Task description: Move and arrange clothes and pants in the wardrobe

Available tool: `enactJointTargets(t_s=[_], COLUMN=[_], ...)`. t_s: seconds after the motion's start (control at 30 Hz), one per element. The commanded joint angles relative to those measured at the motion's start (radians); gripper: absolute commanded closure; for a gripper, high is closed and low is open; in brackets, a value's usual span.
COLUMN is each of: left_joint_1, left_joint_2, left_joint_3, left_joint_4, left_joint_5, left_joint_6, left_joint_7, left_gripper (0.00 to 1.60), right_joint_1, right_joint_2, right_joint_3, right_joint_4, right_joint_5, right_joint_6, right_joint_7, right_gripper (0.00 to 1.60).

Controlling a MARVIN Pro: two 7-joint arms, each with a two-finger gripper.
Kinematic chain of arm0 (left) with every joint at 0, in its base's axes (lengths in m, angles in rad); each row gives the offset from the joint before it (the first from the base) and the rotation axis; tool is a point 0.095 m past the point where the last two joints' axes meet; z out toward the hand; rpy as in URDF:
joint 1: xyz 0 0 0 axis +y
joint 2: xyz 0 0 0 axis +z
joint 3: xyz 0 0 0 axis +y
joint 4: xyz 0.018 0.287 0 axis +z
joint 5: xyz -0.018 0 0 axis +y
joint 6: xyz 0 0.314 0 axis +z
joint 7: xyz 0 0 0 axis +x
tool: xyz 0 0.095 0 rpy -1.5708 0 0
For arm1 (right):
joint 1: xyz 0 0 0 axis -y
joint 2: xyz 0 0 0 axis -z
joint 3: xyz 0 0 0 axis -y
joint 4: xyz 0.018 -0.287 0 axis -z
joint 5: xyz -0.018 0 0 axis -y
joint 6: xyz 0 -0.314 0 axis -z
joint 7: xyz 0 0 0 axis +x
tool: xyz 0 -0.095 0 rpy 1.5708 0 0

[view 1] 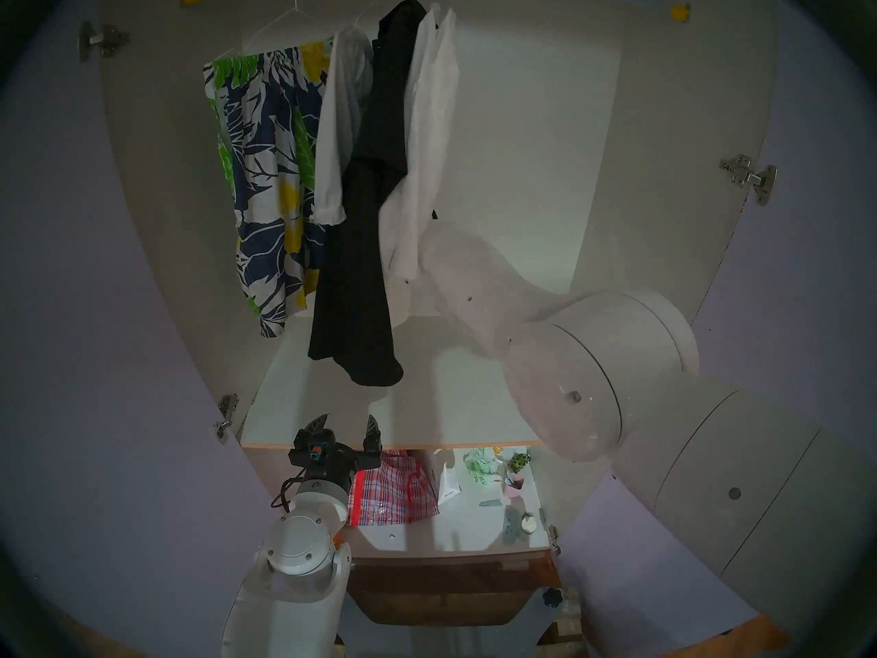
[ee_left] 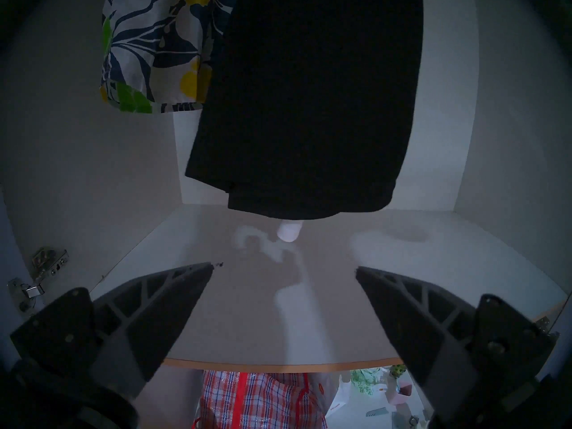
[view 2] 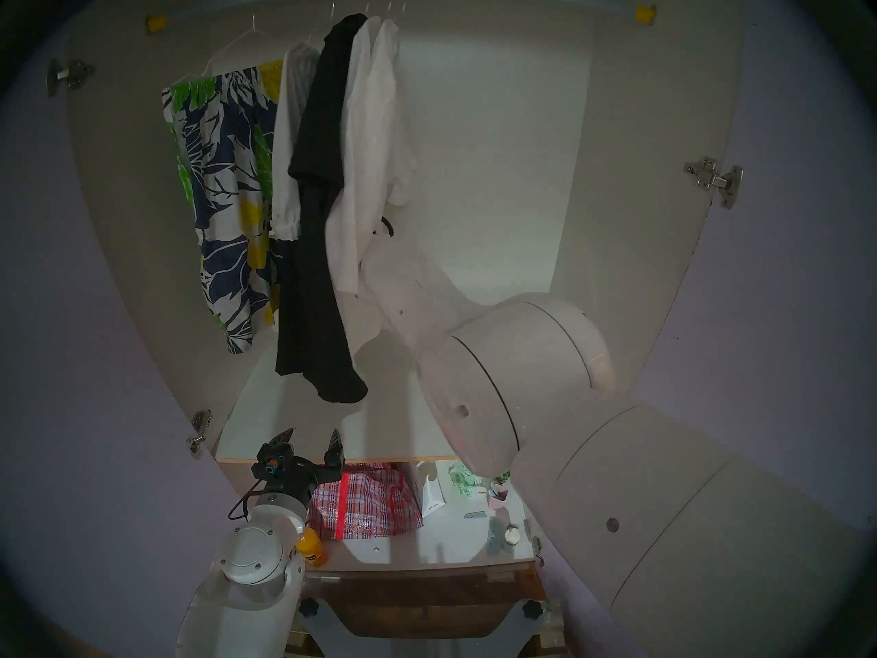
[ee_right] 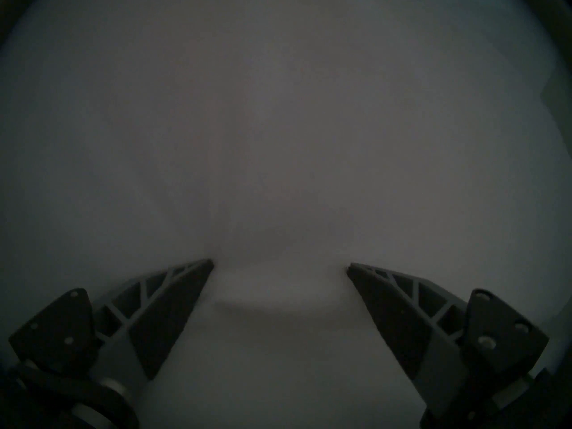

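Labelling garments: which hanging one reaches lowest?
The long black garment; its hem hangs nearest the shelf, below the leaf-print one and the white ones.

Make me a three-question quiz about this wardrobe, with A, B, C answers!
1. Where is the plaid bag?
A. under the shelf
B. on the rail
C. on the shelf

2. What colour is the longest garment?
A. white
B. black
C. yellow

3. How is the left gripper?
A. shut on a hanger
B. open, holding nothing
C. shut on the bag

Answers: 1 A, the bag sits below the shelf's tan edge. 2 B, the black one hangs lowest. 3 B, its fingers stand apart with nothing between.
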Motion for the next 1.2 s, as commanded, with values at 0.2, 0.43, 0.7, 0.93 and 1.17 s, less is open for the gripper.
enactJointTargets(t_s=[0.2,0.43,0.7,0.93,1.17], left_joint_1=[-0.013,-0.014,-0.011,-0.005,-0.003], left_joint_2=[0.0,0.0,0.001,0.004,0.005], left_joint_3=[0.003,0.003,0.004,0.005,0.005], left_joint_4=[-0.021,-0.021,-0.029,-0.038,-0.042], left_joint_5=[0.0,0.0,-0.001,-0.003,-0.005], left_joint_6=[-0.007,-0.008,-0.009,-0.007,-0.006], left_joint_7=[-0.001,-0.001,-0.002,-0.004,-0.006], left_gripper=[0.0,0.0,0.0,0.0,0.0], right_joint_1=[0.004,0.014,0.046,0.023,0.035], right_joint_2=[-0.037,-0.037,-0.027,0.053,0.164], right_joint_3=[-0.022,-0.053,-0.091,-0.144,-0.148], right_joint_4=[-0.036,-0.044,-0.024,-0.003,-0.024], right_joint_5=[0.003,-0.014,-0.051,-0.081,-0.076], right_joint_6=[0.044,0.029,-0.067,-0.201,-0.057], right_joint_7=[0.016,0.013,-0.008,0.028,0.197], right_gripper=[0.0,0.0,0.0,0.0,0.0])
